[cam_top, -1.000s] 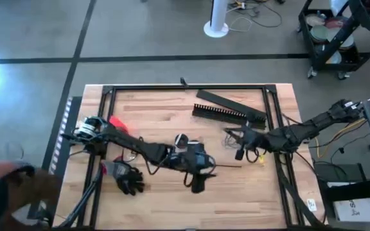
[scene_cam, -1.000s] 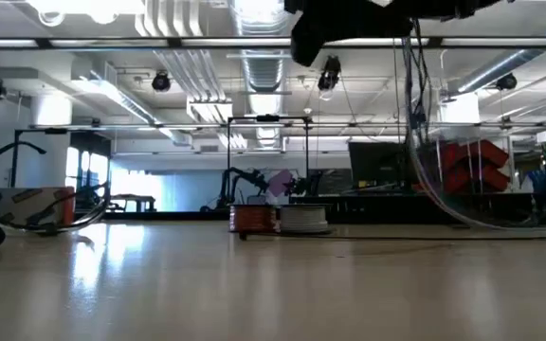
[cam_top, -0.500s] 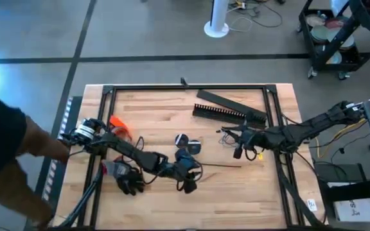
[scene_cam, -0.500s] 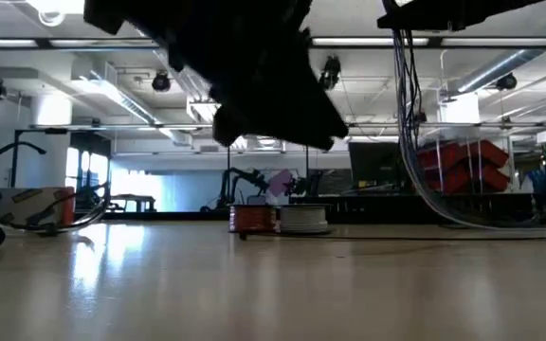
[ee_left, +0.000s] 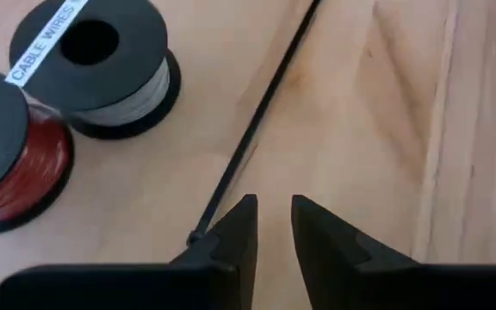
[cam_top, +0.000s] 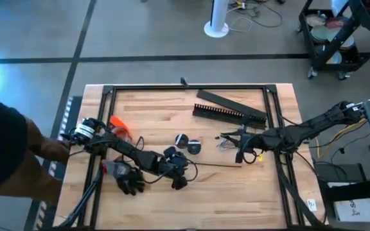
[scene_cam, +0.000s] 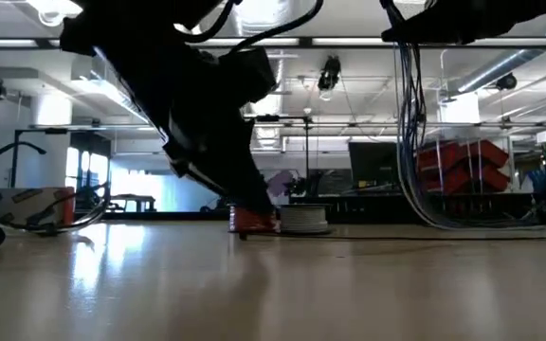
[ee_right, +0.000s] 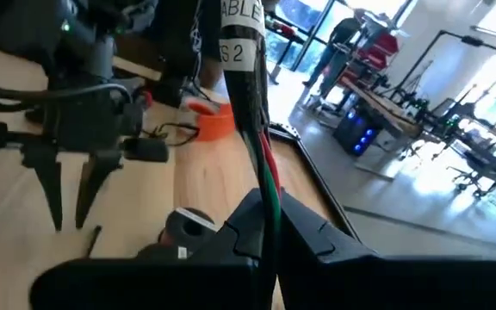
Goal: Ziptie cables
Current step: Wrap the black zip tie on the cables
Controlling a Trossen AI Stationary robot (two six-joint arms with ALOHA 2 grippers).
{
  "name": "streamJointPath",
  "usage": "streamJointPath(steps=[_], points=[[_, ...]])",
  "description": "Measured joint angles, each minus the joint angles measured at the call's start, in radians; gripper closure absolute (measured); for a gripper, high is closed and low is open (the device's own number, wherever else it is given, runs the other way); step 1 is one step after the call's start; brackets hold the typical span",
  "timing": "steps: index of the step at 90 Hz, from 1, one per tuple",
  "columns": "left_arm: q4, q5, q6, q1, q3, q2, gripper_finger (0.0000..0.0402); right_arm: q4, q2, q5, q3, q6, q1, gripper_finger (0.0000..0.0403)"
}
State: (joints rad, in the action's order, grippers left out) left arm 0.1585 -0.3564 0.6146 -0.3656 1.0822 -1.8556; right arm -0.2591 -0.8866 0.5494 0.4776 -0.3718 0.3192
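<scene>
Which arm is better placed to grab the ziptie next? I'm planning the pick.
Left. The left gripper hangs open right at the near end of the ziptie. The right gripper is shut on the cables, so it is already occupied.

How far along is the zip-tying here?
Nothing is tied yet. The right gripper holds the cables in shut jaws. The ziptie lies loose on the table, the left gripper open at its end. Left: grasp it, wrap the cables, cinch.
</scene>
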Motion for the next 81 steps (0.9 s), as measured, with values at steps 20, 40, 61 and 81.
streamJointPath(steps=[20,40,61,81], points=[[0.055,0.053,0.034,-0.017,0.019,0.041,0.0339,-0.184,-0.024,0.018,-0.004,-0.231,-0.069,0.0403],[0.053,0.053,0.050,-0.029,0.019,0.059,0.0340,-0.459,-0.141,-0.138,0.000,-0.305,-0.267,0.0403],[0.051,0.052,0.050,-0.028,0.019,0.061,0.0340,-0.579,-0.336,-0.363,0.178,-0.225,-0.521,0.0403],[0.039,0.032,0.060,-0.028,0.019,0.062,0.0340,-0.397,-0.430,-0.505,0.375,-0.084,-0.573,0.0403]])
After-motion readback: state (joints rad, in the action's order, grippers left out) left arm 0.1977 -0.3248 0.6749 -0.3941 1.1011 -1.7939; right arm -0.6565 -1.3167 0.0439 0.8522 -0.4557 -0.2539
